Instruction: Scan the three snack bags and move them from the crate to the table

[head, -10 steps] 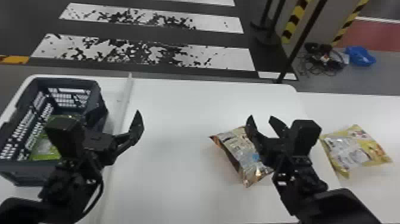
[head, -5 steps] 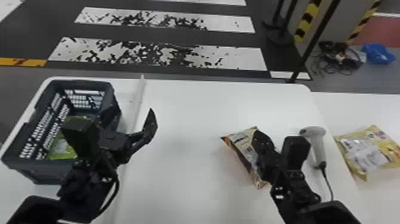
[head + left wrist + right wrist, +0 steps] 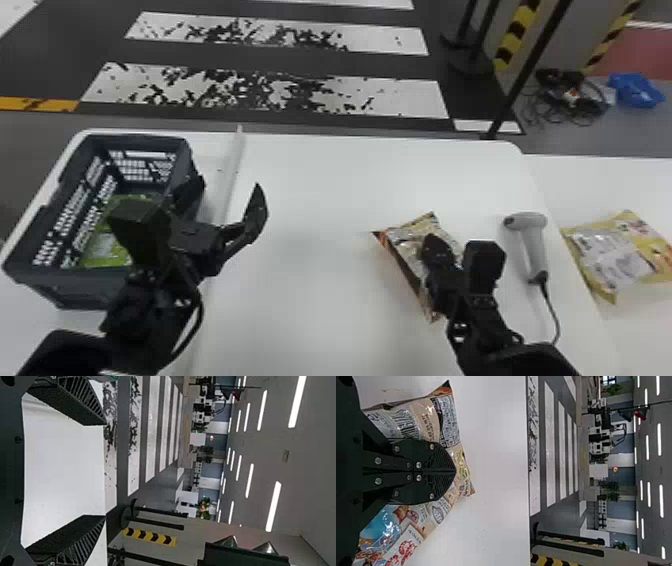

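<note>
The dark crate (image 3: 55, 295) stands at the table's left with a green snack bag (image 3: 107, 245) inside. Beside its right wall, my left gripper (image 3: 225, 200) is open and empty; the left wrist view shows the gripper (image 3: 105, 470) with its fingers wide apart. At right centre, my right gripper (image 3: 434, 250) is shut on an orange-brown snack bag (image 3: 400, 240) lying on the table. Seen from the right wrist, that gripper's (image 3: 455, 471) fingers meet over the bag (image 3: 449, 423), hiding the pinched film. A yellow snack bag (image 3: 607, 255) lies far right.
A white handheld scanner (image 3: 534, 240) with a dark cable lies between the right gripper and the yellow bag. A raised white strip (image 3: 232, 170) runs beside the crate on the white table (image 3: 310, 200). Black posts stand behind the table.
My right gripper has gone from open to shut at the orange-brown bag. The scanner has come into sight beside it. The head view has shifted, so the scene sits farther right.
</note>
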Motion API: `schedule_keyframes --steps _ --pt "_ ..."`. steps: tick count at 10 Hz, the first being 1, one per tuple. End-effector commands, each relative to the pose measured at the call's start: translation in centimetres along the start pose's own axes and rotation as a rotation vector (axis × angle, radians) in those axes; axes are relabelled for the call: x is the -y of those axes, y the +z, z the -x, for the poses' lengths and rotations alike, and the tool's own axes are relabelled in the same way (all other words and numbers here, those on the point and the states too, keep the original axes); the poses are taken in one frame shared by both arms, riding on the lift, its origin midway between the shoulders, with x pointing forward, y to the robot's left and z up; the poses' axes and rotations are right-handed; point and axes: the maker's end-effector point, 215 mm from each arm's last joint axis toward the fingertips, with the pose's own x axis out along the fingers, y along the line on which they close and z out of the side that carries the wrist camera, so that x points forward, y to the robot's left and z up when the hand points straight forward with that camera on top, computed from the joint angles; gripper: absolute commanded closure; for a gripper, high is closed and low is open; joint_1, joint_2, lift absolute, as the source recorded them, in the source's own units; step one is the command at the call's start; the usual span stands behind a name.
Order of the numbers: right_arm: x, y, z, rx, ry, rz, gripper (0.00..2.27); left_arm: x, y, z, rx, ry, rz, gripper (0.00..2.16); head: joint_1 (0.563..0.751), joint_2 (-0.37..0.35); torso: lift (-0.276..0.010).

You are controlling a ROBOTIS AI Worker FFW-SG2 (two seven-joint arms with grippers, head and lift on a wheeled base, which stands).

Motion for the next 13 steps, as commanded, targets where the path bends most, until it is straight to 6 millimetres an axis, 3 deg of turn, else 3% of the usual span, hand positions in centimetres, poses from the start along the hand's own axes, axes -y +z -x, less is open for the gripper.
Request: schedule_keyframes --steps 1,2,3,6,7,10,12,13 --pt "0.4 -1.6 0.7 -0.02 -0.018 -0.014 2.2 -0.1 -0.2 0.0 -0.002 0.0 0.0 0.03 0.695 -0.078 -0.062" --pt "1.0 -2.0 1.2 -0.019 -0.049 -0.018 2.2 -0.1 -0.2 0.0 -0.002 0.001 0.0 0.03 0.695 -0.084 -0.062" --pt "1.5 -1.1 1.5 0.01 -0.078 -0.025 2.2 -0.3 -0.2 0.0 -0.001 0.004 -0.001 0.03 0.695 -0.088 -0.062" --pt "1.1 6.6 3.7 0.121 -0.075 -0.04 2.2 -0.1 -0.3 -0.1 -0.003 0.001 0.0 0.03 0.695 -0.099 -0.062" --pt "-0.2 7.8 4.4 0.12 -0.052 -0.047 2.2 -0.1 -0.3 -0.1 -0.003 0.001 0.0 0.03 0.695 -0.099 -0.062" --pt "-6.5 6.8 5.4 0.091 0.06 -0.073 2.2 0.0 -0.5 0.0 -0.006 0.0 0.0 0.03 0.695 -0.049 -0.062" --pt "-9.7 4.2 4.9 0.031 0.117 -0.049 2.2 -0.1 -0.7 0.0 -0.009 0.001 0.0 0.03 0.695 -0.008 -0.062" --pt "-10.3 2.7 4.4 0.001 0.126 -0.037 2.2 -0.1 -0.6 0.1 -0.007 0.0 0.0 0.03 0.695 0.018 -0.062"
